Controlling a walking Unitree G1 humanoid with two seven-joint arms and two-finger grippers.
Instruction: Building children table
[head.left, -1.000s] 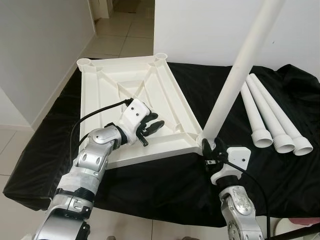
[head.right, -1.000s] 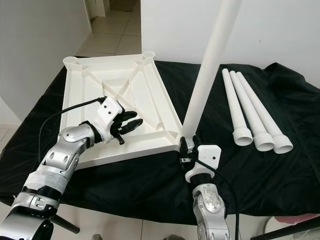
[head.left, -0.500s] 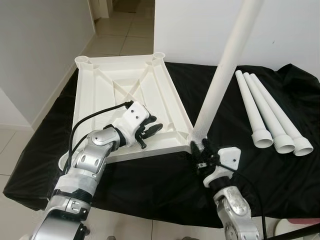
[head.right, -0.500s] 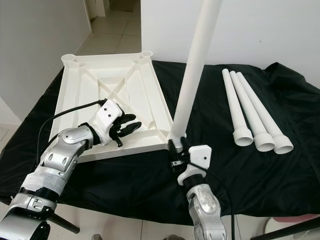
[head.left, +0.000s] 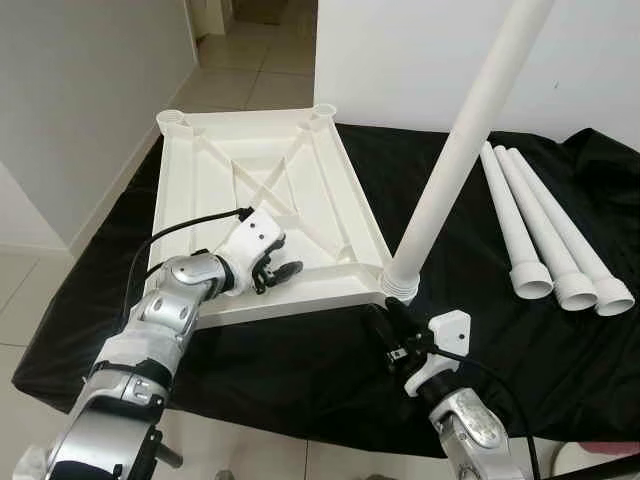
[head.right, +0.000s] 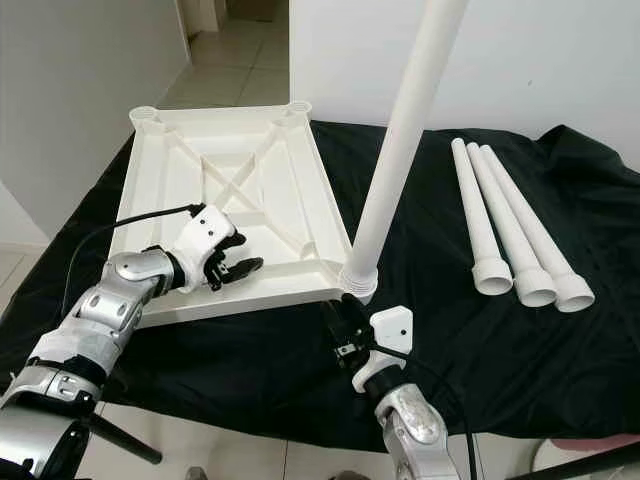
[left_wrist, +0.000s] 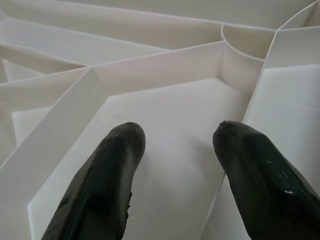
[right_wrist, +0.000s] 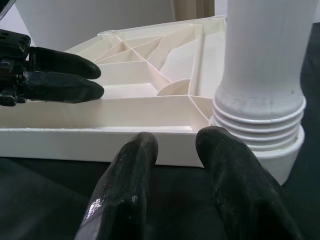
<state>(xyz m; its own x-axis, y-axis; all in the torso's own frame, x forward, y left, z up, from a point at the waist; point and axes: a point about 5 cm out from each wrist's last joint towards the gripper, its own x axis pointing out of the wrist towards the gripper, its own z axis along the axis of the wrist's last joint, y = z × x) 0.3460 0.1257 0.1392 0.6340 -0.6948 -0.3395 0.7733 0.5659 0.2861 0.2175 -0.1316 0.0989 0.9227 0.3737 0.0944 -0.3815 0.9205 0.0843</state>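
Observation:
The white table top (head.left: 200, 190) lies upside down on a black cloth, its ribs facing up. One white leg (head.left: 455, 150) stands upright in the near right corner socket (right_wrist: 260, 130). My right gripper (head.left: 385, 322) hovers open just in front of that socket, apart from the leg, with nothing between its fingers. My left gripper (head.left: 272, 272) rests open inside the table top near its front edge, fingertips (left_wrist: 125, 137) over a flat panel between ribs. Its black fingers (right_wrist: 60, 75) also show across the frame in the right wrist view.
Three spare white legs (head.left: 545, 225) lie side by side on the black cloth (head.left: 330, 370) at the right. A white wall rises behind them. Tiled floor (head.left: 40, 290) runs along the left, beyond the cloth's edge.
My right gripper has let go of the leg's base and drawn back toward me; the leg stays standing in the socket. My left gripper has slid a little nearer the front edge.

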